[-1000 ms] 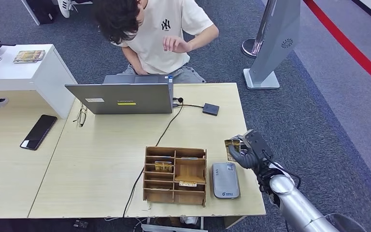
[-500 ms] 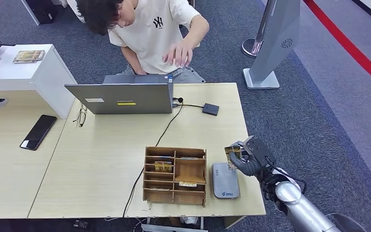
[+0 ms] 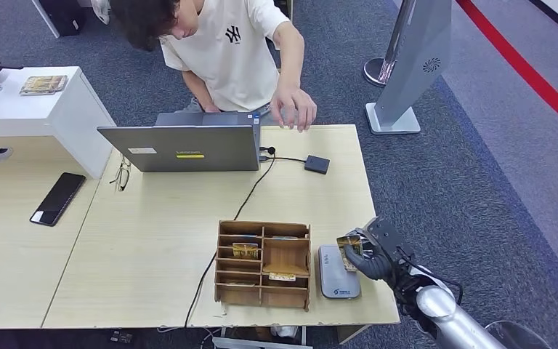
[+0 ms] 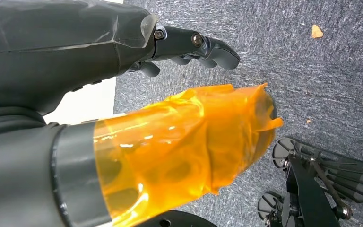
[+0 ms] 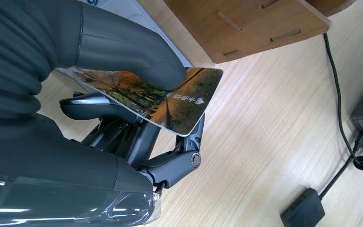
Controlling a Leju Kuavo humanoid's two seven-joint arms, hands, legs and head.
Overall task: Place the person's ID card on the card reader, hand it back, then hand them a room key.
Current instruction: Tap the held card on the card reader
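While a person leans over the pale wood surface, the right hand pinches a glossy, rounded-corner ID card between thumb and dark fingers, just above the grey card reader beside a slotted wooden organiser; the left hand hangs empty, fingers apart.

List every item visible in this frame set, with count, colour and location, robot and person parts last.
Picture-printed card: one, orange-brown, pinched above the reader.
Grey card reader: one, table near edge.
Wooden compartment organiser: one, brown, left of reader, cards inside.
Grey laptop: one, table far side.
Small dark box: one, cabled, right of laptop.
Black phone: one, left table.
Glasses: one, beside laptop.
White cabinet: one, far left.
Person's hand: one, at far table edge.
Right hand: holds card.
Left hand: over grey carpet.
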